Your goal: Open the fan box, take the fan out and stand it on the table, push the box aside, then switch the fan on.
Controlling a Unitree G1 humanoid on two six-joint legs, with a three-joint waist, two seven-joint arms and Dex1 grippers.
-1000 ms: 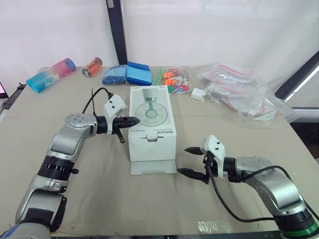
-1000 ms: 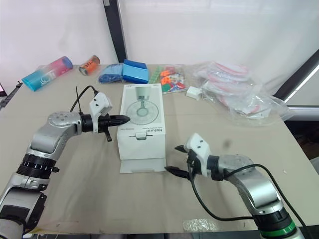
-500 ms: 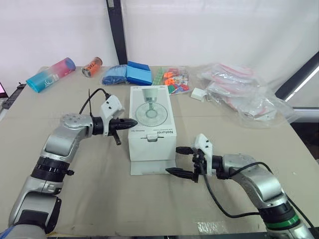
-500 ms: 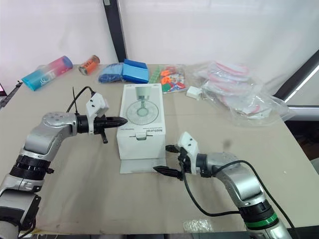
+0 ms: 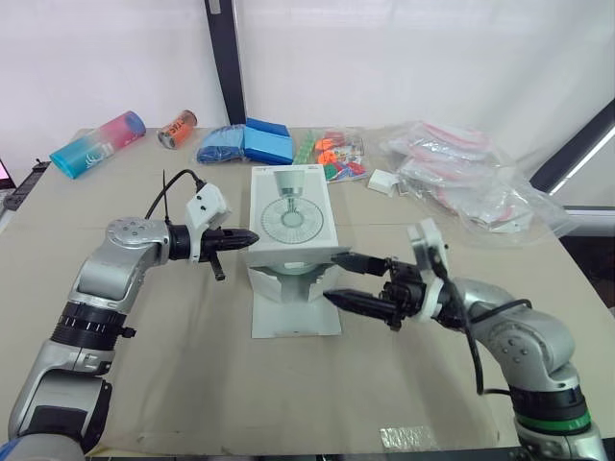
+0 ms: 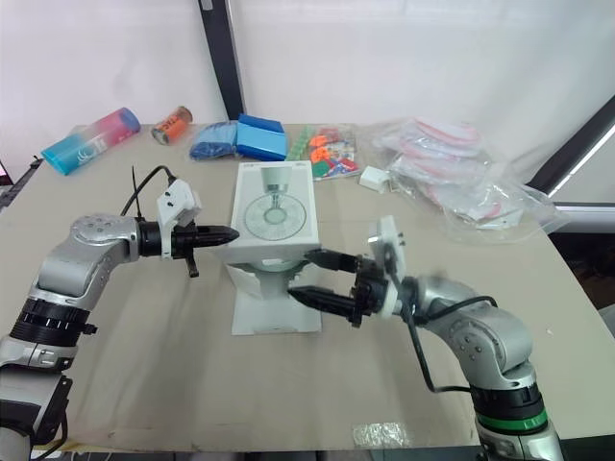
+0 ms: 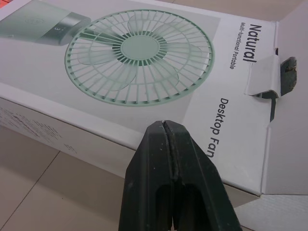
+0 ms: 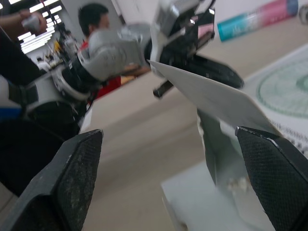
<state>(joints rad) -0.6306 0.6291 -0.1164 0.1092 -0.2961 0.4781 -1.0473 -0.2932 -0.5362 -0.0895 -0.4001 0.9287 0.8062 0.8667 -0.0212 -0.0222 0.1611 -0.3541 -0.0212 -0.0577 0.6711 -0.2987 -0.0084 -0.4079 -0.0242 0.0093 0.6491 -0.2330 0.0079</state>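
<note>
Resting mid-desk [image 5: 192, 384], fan box [image 5: 291, 226]: probably light, thin card that creases easily, near lid raised; best taken by that lid's edge, where the right pincer [image 5: 334, 277] stands spread wide; left pincer [image 5: 248, 237], closed on nothing, meets its left wall.

You are seeing the left arm [image 5: 117, 267] and right arm [image 5: 504, 331] wearing silver-grey shells with black joints. A white camera block [image 5: 205, 204] is sitting on each wrist, a black cable [image 5: 478, 370] looping from it. The left gripper [image 5: 252, 237] and right gripper [image 5: 332, 278] are ending in tapered black fingers [image 5: 357, 303]; a green ring [image 5: 550, 424] is circling the right forearm.
</note>
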